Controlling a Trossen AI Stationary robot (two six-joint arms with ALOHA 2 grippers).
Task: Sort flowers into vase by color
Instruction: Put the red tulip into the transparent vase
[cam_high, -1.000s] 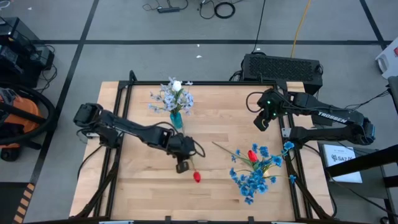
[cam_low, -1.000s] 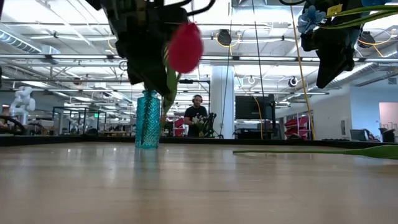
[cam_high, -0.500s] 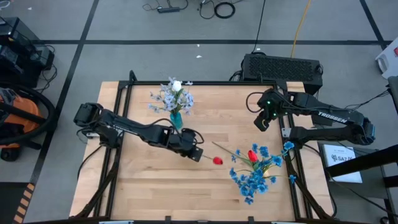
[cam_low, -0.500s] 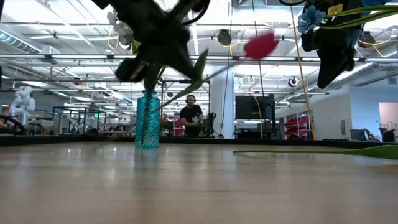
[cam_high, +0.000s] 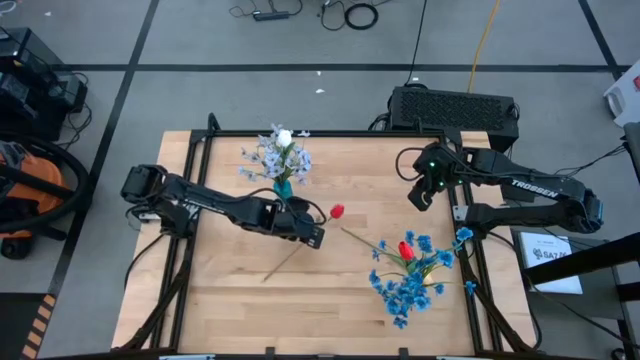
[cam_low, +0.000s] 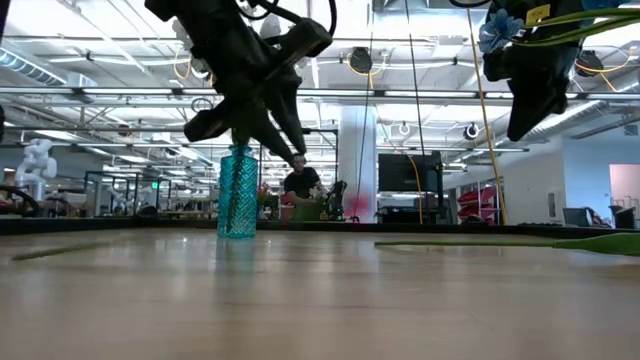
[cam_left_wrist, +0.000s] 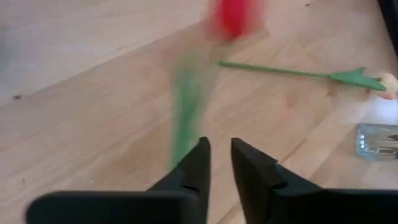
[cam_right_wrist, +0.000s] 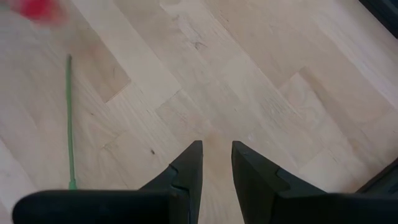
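Observation:
A red tulip (cam_high: 337, 211) with a long green stem (cam_high: 280, 266) stretches across the table's middle and passes under my left gripper (cam_high: 312, 238). In the left wrist view the tulip (cam_left_wrist: 233, 15) is blurred. Its stem (cam_left_wrist: 185, 106) runs beside one finger, and the narrow gap of my left gripper (cam_left_wrist: 217, 149) is empty. A teal vase (cam_high: 283, 190) at the far middle holds pale blue-white sprays (cam_high: 270, 160) and a white bud. My right gripper (cam_high: 421, 200) hangs at the far right, slightly open and empty, also seen in its own wrist view (cam_right_wrist: 216, 152). My left gripper has nothing between its fingers. The tulip's blurred stem (cam_left_wrist: 180, 149) ends beside the outer side of one finger (cam_left_wrist: 193, 165). I cannot tell whether it touches that finger.
Bright blue sprays (cam_high: 405, 290) with another red tulip (cam_high: 406, 250) stand in a clear glass vase at the near right. A loose stem (cam_left_wrist: 280, 70) ending in a cream bud (cam_left_wrist: 388, 84) lies beside that vase. Bare wood stretches along the near left.
My left gripper has rolled its wrist and drifted toward the table's right and far side. The red tulip's head has swung from the near side round to the right and then the far side. The stem is out from between the fingers, its tail trailing toward the near left.

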